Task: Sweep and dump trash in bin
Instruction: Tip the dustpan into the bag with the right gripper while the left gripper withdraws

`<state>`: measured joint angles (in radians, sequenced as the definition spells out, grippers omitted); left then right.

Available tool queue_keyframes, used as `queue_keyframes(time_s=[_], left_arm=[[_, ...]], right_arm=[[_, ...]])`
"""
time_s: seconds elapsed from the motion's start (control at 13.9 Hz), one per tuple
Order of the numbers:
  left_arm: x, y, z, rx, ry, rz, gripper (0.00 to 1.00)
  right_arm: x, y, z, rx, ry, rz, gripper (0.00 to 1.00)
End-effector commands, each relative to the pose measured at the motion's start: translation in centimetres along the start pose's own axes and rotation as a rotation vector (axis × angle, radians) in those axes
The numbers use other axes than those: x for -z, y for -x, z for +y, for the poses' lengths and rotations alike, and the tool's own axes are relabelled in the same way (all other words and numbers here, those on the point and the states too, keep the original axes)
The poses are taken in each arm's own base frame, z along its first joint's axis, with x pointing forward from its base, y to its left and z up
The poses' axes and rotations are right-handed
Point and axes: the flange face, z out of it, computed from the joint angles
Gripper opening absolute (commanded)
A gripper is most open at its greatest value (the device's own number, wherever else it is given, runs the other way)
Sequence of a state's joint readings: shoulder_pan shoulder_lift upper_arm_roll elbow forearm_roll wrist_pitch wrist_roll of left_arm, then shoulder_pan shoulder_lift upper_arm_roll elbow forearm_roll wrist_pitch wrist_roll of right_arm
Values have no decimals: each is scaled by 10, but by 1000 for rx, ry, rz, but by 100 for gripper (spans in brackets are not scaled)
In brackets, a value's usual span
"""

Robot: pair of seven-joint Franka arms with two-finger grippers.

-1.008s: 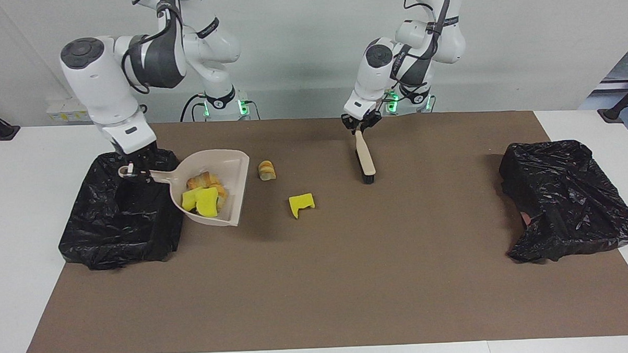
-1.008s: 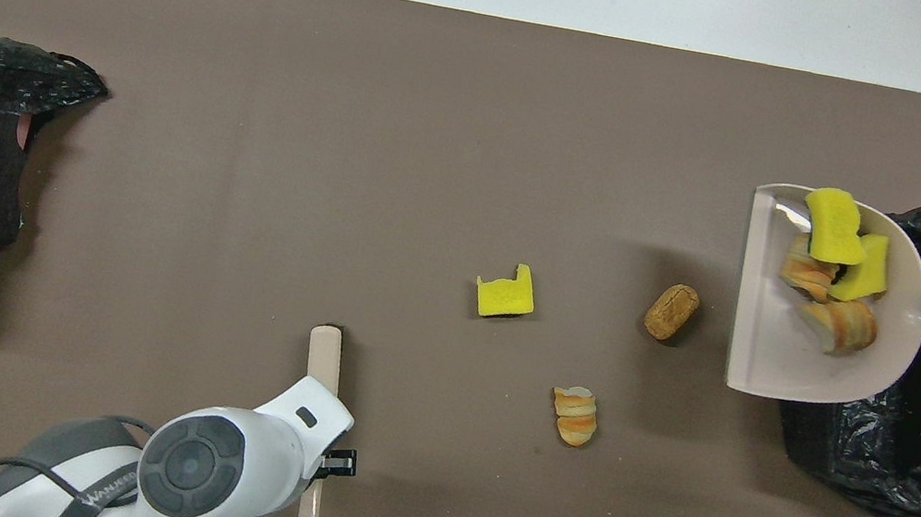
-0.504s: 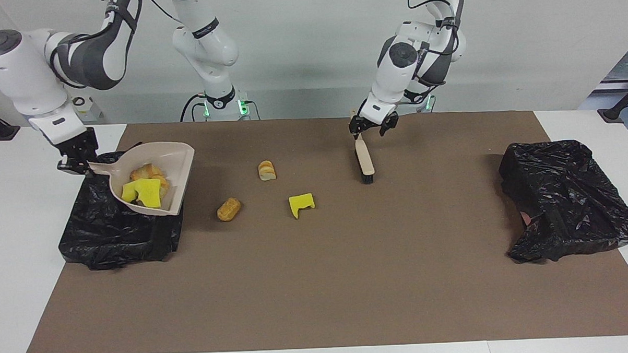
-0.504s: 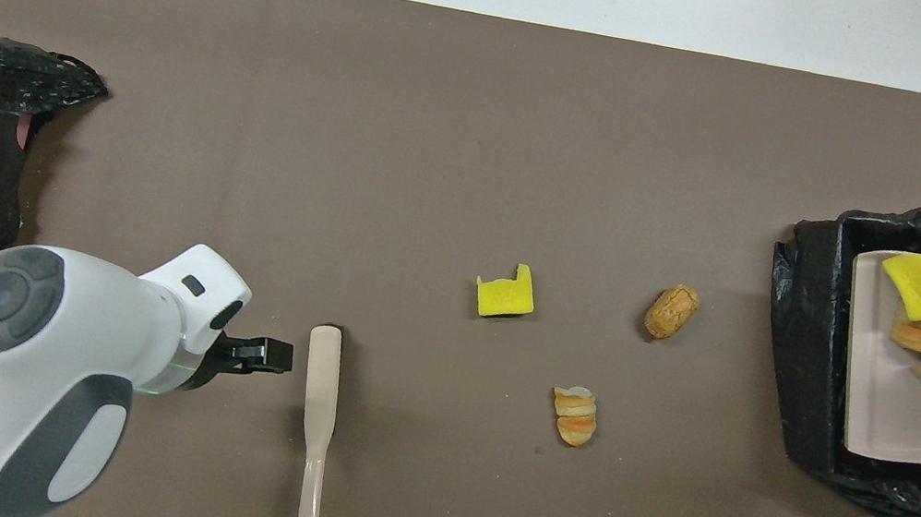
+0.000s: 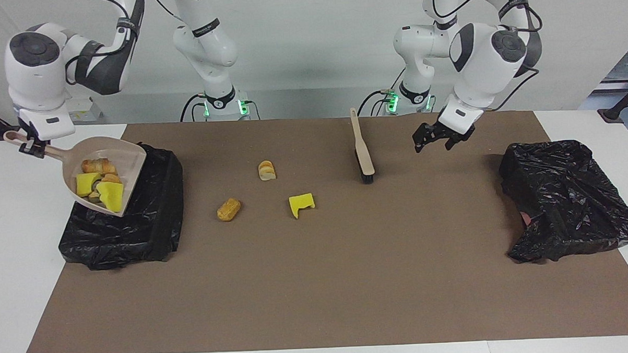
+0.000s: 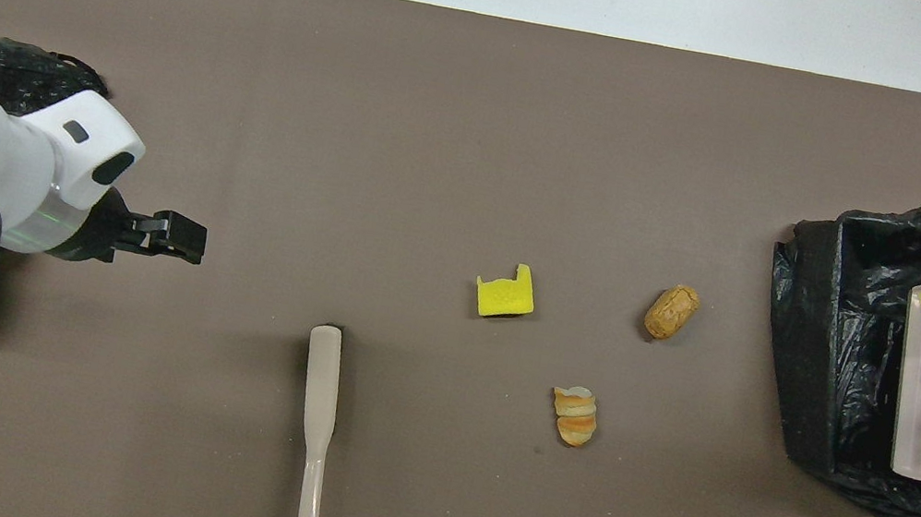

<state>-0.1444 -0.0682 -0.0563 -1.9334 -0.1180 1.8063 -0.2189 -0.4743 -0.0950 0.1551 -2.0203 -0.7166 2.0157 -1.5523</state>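
**Dustpan raised over the bin, dump pending**

The right gripper (image 5: 31, 147) clamps the dustpan (image 5: 130, 157) handle, pan tilted over the black bin (image 5: 153, 224) with four scraps of trash (image 5: 101, 185) inside. Three more lie loose on the mat. The left gripper (image 5: 438, 138) hangs wide and empty near the brush (image 5: 364, 159). Next, I judge: tip further

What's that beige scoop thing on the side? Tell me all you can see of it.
It's a beige plastic dustpan with a long handle, held by the right tool. It hangs tilted over the black bin, mouth still upward, carrying yellow sponge chunks and bread pieces.
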Motion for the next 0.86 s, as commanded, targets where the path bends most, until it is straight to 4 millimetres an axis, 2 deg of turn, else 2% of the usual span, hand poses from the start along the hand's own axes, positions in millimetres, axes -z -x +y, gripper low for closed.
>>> queue_keyframes(time_s=[0.0, 0.07, 0.22, 0.29, 0.43, 0.65, 0.72, 0.79], left_arm=[[30, -24, 0, -39, -57, -12, 100], [40, -30, -9, -41, -57, -17, 100], [60, -32, -13, -54, -58, -19, 100], [62, -35, -15, -58, -59, -32, 100], [75, -35, -23, -76, -57, -35, 100], [75, -33, -16, -99, -51, -20, 100], [75, -33, -16, -96, -52, -22, 100], [75, -34, -20, -87, -51, -21, 100]], right_arm=[[31, -37, -14, 39, 65, -125, 0], [39, -41, -14, 30, 73, -160, 0], [46, -46, -15, 55, 54, -220, 0], [48, -45, -17, 64, 27, -256, 0], [59, -30, -17, 34, 10, -300, 0], [90, -5, -16, 8, 6, -312, 0], [94, -6, -14, -3, 2, -310, 0], [104, -16, -10, -4, 22, -309, 0]])
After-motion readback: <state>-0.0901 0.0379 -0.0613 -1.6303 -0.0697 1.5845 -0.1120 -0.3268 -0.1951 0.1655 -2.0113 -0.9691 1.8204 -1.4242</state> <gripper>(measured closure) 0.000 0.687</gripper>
